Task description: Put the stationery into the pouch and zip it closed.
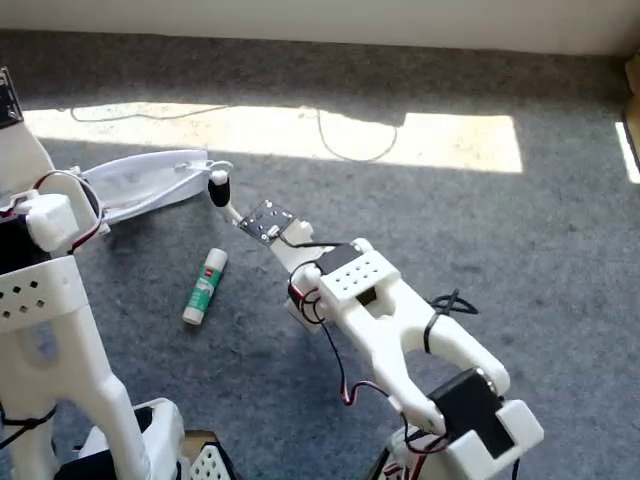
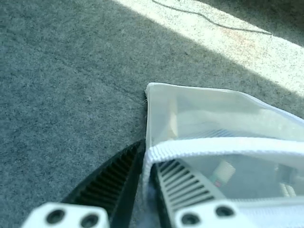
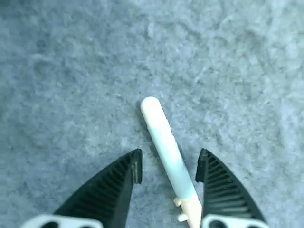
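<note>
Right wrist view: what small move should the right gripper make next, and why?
Probably close the right gripper on the white pen-like stick: it sits between the open jaws, unpinched, while the left gripper holds the mesh pouch by its edge.

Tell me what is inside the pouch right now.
Through the pouch wall, the left wrist view shows pale blurred shapes, one with a reddish mark. What they are cannot be told; the woven edge band covers part of the inside.
</note>
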`<state>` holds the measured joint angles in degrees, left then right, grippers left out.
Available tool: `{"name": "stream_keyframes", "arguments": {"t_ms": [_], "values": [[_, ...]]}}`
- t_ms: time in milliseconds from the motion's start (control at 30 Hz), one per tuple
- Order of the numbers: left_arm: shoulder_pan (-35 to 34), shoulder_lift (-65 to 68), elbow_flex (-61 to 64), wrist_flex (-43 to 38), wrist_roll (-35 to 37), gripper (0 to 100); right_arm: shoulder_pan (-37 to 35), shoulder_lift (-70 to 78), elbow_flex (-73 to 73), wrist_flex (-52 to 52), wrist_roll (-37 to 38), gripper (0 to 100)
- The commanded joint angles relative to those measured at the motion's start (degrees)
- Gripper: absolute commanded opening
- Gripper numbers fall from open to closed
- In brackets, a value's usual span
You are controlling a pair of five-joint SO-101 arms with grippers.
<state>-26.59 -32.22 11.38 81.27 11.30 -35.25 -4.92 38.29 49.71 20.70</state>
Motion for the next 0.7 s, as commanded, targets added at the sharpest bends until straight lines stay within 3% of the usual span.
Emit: {"name": "stream_keyframes", "arguments": {"t_ms": [0,167,400,667], "values": [[-0.57,-0.4,-1.63,0.09,0.62,1,0.75,1.71,-0.75,-4.0,0.79,18.3],[-0.57,-0.4,-0.92,0.0,0.53,1,0.75,5.41,-0.75,-5.67,0.79,16.3],[-0.57,-0.4,-0.92,0.0,0.53,1,0.75,5.76,-0.57,-5.67,6.77,0.5],[0.48,-0.4,-0.92,0.0,0.53,1,1.19,5.32,-0.66,-5.41,6.68,0.4]]}}
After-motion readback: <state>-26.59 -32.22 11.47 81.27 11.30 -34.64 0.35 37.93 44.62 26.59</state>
